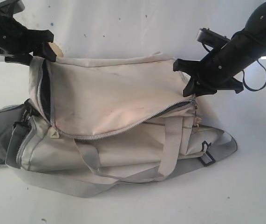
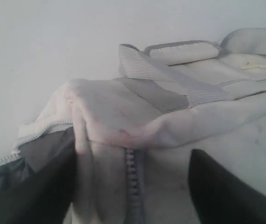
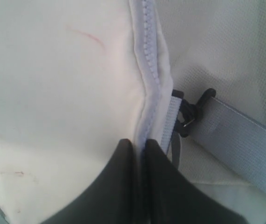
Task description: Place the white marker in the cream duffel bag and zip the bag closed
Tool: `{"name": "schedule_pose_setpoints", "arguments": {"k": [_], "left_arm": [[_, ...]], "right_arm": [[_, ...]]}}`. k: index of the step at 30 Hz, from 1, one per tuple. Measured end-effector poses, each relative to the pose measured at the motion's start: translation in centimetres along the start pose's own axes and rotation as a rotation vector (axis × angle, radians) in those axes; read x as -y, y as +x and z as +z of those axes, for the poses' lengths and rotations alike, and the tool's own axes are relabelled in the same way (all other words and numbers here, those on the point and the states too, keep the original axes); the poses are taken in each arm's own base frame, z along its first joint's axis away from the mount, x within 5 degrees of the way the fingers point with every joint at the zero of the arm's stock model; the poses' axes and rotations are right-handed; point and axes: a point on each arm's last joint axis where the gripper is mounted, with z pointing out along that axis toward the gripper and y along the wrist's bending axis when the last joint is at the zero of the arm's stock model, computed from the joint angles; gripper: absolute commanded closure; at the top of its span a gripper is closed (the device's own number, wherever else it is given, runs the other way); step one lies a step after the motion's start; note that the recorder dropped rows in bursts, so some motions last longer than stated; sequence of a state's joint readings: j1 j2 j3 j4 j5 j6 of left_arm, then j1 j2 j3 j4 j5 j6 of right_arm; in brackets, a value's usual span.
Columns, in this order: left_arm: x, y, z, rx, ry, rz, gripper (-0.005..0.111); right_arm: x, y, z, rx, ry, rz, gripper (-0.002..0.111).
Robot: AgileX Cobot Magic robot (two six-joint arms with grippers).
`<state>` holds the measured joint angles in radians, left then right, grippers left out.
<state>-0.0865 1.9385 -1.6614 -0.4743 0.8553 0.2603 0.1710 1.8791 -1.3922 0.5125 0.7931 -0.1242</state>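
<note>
The cream duffel bag lies on its side across the white table. Its zipper gapes along the left end and front, showing dark lining. My left gripper is at the bag's upper left corner. In the left wrist view this gripper is open, its jaws wide on either side of a fold of fabric and the zipper. My right gripper is at the bag's right end. In the right wrist view it is shut on the zipper edge. The white marker is out of view.
A grey shoulder strap trails along the table in front of the bag. Carry handles hang over its side and a black buckle sits at the right. A black clip and grey webbing lie beside the right gripper.
</note>
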Motion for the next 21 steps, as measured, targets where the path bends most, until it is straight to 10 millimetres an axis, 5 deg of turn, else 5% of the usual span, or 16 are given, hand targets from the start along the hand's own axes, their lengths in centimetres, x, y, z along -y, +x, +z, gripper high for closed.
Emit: {"name": "schedule_pose_setpoints", "arguments": {"k": [6,12,21], "left_arm": [[0.4,0.0,-2.8,-0.019,-0.066,0.053,0.012],[1.3,0.8,-5.4,-0.088,-0.072,0.057,0.038],[5.4,3.6,-8.2,-0.126,0.304,0.04,0.04]], "right_arm": [[0.0,0.0,0.0,0.0,0.0,0.0,0.108],[0.0,0.0,0.0,0.0,-0.002,0.002,0.108],[-0.8,-0.2,-0.1,0.02,-0.099,0.102,0.108]]}}
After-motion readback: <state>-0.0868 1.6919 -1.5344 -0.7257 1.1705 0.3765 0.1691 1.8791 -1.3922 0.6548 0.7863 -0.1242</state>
